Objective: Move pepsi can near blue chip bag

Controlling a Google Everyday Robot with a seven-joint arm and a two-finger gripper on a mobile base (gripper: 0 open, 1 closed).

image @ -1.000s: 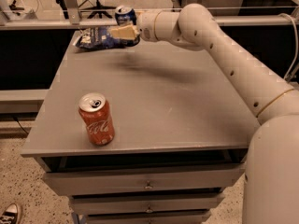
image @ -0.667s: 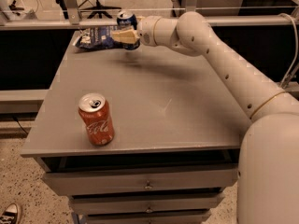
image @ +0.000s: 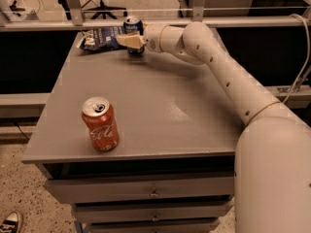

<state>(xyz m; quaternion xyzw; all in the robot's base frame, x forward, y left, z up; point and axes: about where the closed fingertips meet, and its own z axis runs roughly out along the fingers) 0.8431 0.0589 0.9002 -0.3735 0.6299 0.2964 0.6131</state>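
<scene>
The pepsi can (image: pixel 133 25), dark blue with a silver top, stands upright at the far edge of the grey table (image: pixel 160 110). My gripper (image: pixel 129 41) reaches in from the right and is opening around the can's middle, with its pale fingers (image: pixel 127 41) across the front. The can's base is at or just above the tabletop. The blue chip bag (image: pixel 101 38) lies flat and crumpled right beside the can, on its left, and seems to touch it.
A red-orange cola can (image: pixel 100 124) stands upright near the table's front left corner. My white arm (image: pixel 228 76) crosses the right side of the table. A metal rail (image: pixel 204 21) runs behind the table. Drawers (image: pixel 146 191) sit below the tabletop.
The gripper has lowered the pepsi can slightly toward the tabletop beside the chip bag. The cola can and the bag have not moved.
</scene>
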